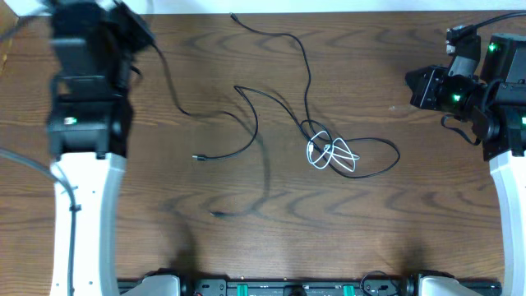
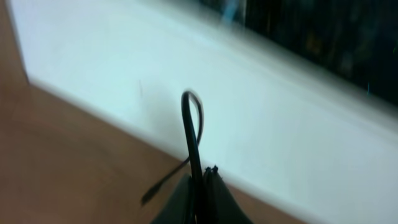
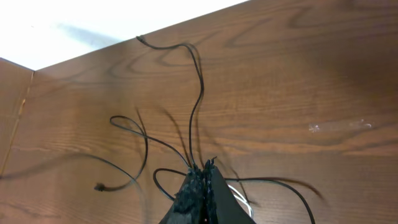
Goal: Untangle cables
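Overhead surface (image 1: 411,238): brown wood, with cords spread across the middle and one arm at each side.
Left arm (image 1: 82,107): lifted at the far left corner and blurred; its wrist camera looks at a pale wall past the surface edge.
Right arm (image 1: 501,123): at the right edge, with the wrist pointing inward.
Long black cord (image 1: 306,78): long axis runs from the far edge toward the near side, ending in the tangle (image 1: 329,152).
Shorter black cord (image 1: 253,131): curls left of the tangle, its plug lying free.
White cord (image 1: 341,158): bunched inside the tangle and wound with black loops.
Key relation: the tangle lies inward of the right claw (image 1: 413,85) and slightly toward the base side, so I judge the right arm the nearer one.
Right claw state: fingers pressed together, nothing visible between them.
Left claw (image 2: 202,177): pinched narrow on a black strand (image 2: 194,124) that loops above the fingertips; I cannot tell which black cord it is.
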Available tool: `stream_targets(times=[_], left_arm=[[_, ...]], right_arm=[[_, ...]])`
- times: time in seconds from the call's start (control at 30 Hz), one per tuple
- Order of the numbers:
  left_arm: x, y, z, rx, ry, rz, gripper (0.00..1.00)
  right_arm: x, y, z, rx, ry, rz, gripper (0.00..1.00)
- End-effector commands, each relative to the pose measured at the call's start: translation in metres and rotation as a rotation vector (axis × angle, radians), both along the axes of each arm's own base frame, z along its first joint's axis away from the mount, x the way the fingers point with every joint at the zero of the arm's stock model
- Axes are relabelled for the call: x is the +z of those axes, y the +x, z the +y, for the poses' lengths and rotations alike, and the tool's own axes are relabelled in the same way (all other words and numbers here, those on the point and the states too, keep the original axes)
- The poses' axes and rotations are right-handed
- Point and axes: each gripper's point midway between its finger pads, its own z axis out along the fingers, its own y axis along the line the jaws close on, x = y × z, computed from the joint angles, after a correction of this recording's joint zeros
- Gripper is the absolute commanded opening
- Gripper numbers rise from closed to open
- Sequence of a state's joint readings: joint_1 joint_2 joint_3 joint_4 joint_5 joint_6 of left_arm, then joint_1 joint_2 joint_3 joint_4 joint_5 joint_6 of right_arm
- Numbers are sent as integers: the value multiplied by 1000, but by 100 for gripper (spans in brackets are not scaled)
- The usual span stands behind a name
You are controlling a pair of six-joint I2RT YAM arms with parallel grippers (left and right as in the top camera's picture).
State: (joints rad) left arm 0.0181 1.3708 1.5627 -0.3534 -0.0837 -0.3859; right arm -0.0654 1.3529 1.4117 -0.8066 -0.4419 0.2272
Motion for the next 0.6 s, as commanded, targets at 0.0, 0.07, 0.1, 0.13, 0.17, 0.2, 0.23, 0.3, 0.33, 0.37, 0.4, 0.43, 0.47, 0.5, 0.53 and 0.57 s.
stream_targets(times=[0.0, 0.07, 0.1, 0.13, 0.17, 0.2, 0.23, 0.3, 0.33, 0.37, 0.4, 0.43, 0.47, 0.5, 0.53, 0.57], left_arm=[[88, -30, 60, 175, 130, -174, 8], [111, -48, 91, 282, 184, -202, 7], [120, -56, 103, 327, 208, -212, 8], [127, -65, 117, 376, 227, -219, 8], [132, -71, 127, 414, 237, -223, 8], [134, -78, 138, 454, 245, -223, 8], [134, -85, 150, 496, 250, -219, 7], [129, -95, 169, 568, 256, -187, 7], [121, -101, 180, 610, 256, -153, 8], [114, -106, 189, 647, 250, -123, 8], [104, -112, 198, 688, 239, -84, 7], [92, -119, 207, 738, 219, -36, 8], [80, -125, 215, 783, 200, 5, 8], [65, -135, 226, 850, 174, 60, 7], [52, -145, 234, 917, 145, 96, 7], [40, -155, 243, 988, 117, 131, 8]], right_arm=[[1, 1, 0, 10, 3, -1, 1], [1, 1, 0, 10, 3, 0, 1], [1, 1, 0, 10, 3, 0, 1], [1, 1, 0, 10, 3, -1, 1], [1, 1, 0, 10, 4, -1, 1], [1, 1, 0, 10, 4, 0, 1], [0, 1, 0, 10, 4, 1, 1], [-1, 0, 0, 9, 4, 6, 1], [-1, 0, 0, 8, 3, 7, 1], [-1, 0, 0, 7, 2, 10, 1], [-2, 0, 0, 7, 2, 12, 1], [-2, -1, 0, 6, 1, 15, 1], [-3, -1, -1, 4, -1, 17, 1], [-3, -1, -1, 1, -4, 18, 1], [-4, -1, -2, -1, -6, 19, 1], [-4, -1, -2, -2, -6, 20, 1]])
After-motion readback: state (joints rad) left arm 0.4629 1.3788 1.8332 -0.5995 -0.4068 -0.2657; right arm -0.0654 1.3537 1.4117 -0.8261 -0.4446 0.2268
